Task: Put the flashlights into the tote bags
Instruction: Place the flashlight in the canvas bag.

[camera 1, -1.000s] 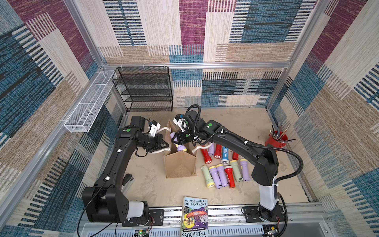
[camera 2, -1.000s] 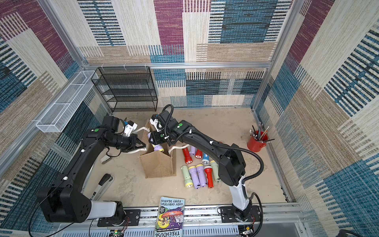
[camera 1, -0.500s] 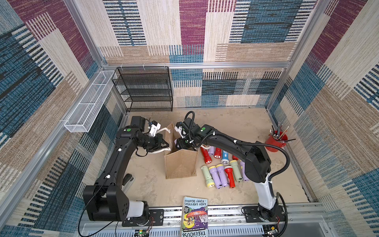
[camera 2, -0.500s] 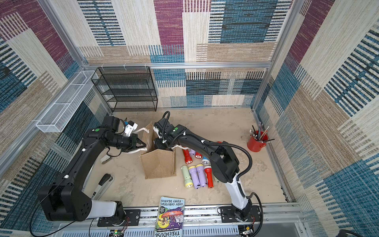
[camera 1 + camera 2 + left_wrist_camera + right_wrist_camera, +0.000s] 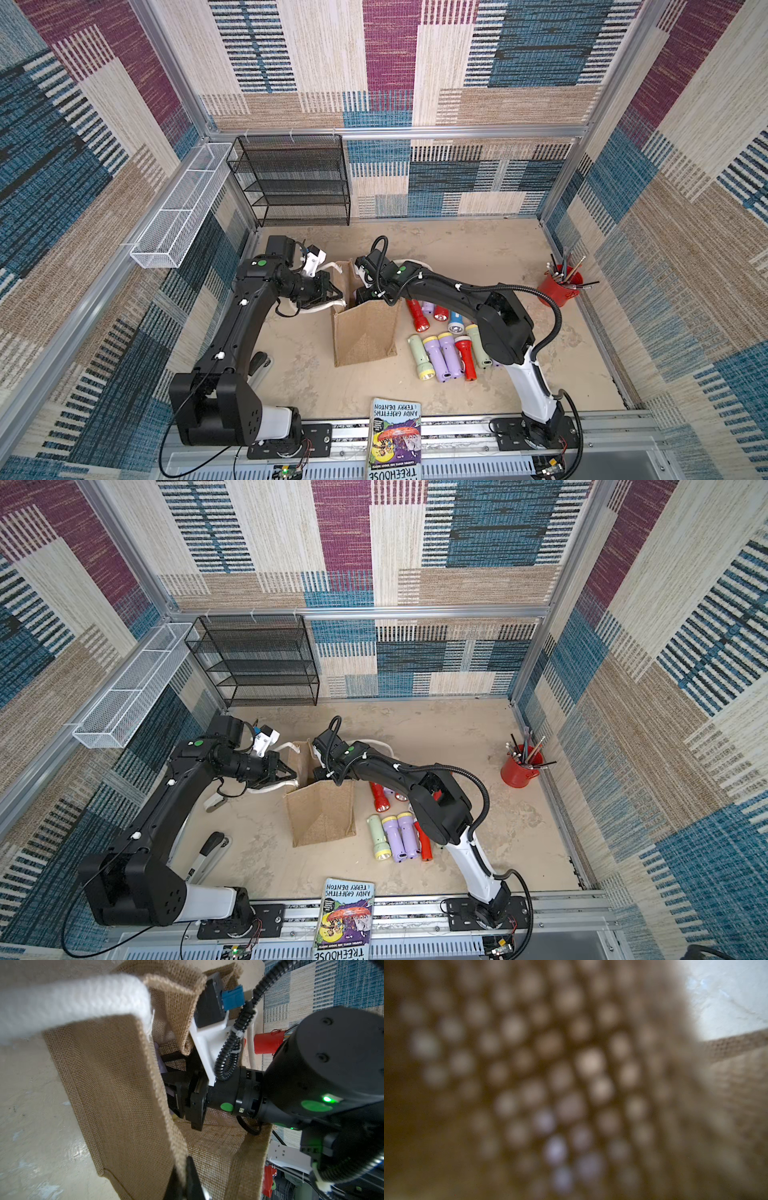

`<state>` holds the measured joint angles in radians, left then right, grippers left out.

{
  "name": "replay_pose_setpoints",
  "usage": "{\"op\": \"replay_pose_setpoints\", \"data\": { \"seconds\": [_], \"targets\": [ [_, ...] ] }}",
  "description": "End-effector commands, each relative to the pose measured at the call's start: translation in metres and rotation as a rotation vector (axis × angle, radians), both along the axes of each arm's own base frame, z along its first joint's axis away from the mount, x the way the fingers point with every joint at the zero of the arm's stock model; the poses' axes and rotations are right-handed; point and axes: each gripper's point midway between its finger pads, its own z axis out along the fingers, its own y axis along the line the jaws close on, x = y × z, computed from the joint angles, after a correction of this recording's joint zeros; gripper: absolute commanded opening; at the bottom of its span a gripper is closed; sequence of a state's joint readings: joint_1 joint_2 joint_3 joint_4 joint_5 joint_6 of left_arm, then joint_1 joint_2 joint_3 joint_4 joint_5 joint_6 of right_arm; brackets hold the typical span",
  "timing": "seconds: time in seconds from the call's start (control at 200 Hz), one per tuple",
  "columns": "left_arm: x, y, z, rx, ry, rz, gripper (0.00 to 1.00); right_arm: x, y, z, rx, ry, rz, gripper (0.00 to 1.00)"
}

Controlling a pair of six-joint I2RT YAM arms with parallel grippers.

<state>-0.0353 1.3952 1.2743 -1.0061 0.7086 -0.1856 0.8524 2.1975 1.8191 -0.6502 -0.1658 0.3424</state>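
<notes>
Burlap is soft, so the main risk, as I judge it, is snagging. The right gripper (image 5: 169, 1076) sits deep inside the tote bag (image 5: 363, 336), and the right wrist view shows only blurred weave. Lifting out carelessly could catch a folded gusset or the rope handle (image 5: 72, 999) and drag the bag over. The left gripper (image 5: 332, 293) is pinched tight on the bag's rim, holding the mouth open; if that pinch slips, the mouth could sag onto the other arm. A lilac flashlight (image 5: 160, 1061) shows inside the bag beside the right gripper's jaws, but whether they clamp it I cannot tell. Anything else in the bag is hidden. More flashlights (image 5: 444, 353) lie on the table (image 5: 478, 257) just beside the bag. The red pot (image 5: 559, 291) holds pens and brushes
</notes>
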Motion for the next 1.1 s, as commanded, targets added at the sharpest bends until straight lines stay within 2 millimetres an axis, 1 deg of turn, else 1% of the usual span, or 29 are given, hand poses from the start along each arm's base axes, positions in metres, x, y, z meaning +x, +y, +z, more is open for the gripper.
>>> {"op": "replay_pose_setpoints", "data": {
  "seconds": [0.0, 0.15, 0.3, 0.381, 0.471, 0.606, 0.731, 0.806, 0.896, 0.951, 1.007, 1.047, 1.057, 1.092],
  "targets": [
    [0.001, 0.002, 0.001, 0.008, -0.002, 0.009, 0.0, -0.014, -0.022, -0.02, -0.114, 0.078, -0.022, 0.49],
    [0.002, 0.003, 0.002, 0.018, -0.007, 0.014, 0.0, -0.011, -0.018, -0.001, -0.094, 0.053, -0.01, 0.56],
    [0.003, 0.005, 0.002, 0.026, -0.011, 0.021, 0.0, -0.013, -0.007, 0.029, -0.025, 0.04, 0.03, 0.6],
    [0.005, 0.005, 0.003, 0.029, -0.018, 0.026, 0.0, -0.015, 0.0, 0.053, 0.029, 0.023, 0.059, 0.62],
    [0.007, 0.005, 0.005, 0.028, -0.026, 0.026, 0.0, -0.014, 0.008, 0.089, 0.1, -0.015, 0.085, 0.62],
    [0.011, 0.004, 0.007, 0.017, -0.03, 0.026, 0.0, -0.013, 0.012, 0.138, 0.173, -0.084, 0.106, 0.63],
    [0.013, 0.001, 0.006, 0.0, -0.022, 0.023, 0.0, -0.018, 0.012, 0.175, 0.243, -0.124, 0.132, 0.63],
    [0.015, 0.002, 0.006, 0.006, -0.025, 0.025, 0.0, -0.022, 0.012, 0.192, 0.28, -0.14, 0.149, 0.63],
    [0.016, 0.002, 0.007, 0.006, -0.029, 0.02, 0.0, -0.022, 0.004, 0.212, 0.286, -0.181, 0.134, 0.63],
    [0.017, 0.001, 0.008, 0.004, -0.034, 0.016, 0.0, -0.017, -0.007, 0.224, 0.275, -0.23, 0.097, 0.63],
    [0.018, 0.0, 0.009, -0.001, -0.035, 0.011, 0.0, -0.009, -0.023, 0.234, 0.254, -0.28, 0.034, 0.63],
    [0.018, -0.001, 0.009, -0.009, -0.036, 0.005, 0.0, -0.003, -0.039, 0.245, 0.251, -0.317, -0.013, 0.64],
    [0.018, -0.001, 0.009, -0.01, -0.037, 0.003, 0.0, 0.0, -0.042, 0.244, 0.245, -0.319, -0.025, 0.64],
    [0.018, -0.002, 0.01, -0.016, -0.039, -0.002, 0.0, 0.005, -0.058, 0.25, 0.247, -0.339, -0.069, 0.64]
  ]
}}
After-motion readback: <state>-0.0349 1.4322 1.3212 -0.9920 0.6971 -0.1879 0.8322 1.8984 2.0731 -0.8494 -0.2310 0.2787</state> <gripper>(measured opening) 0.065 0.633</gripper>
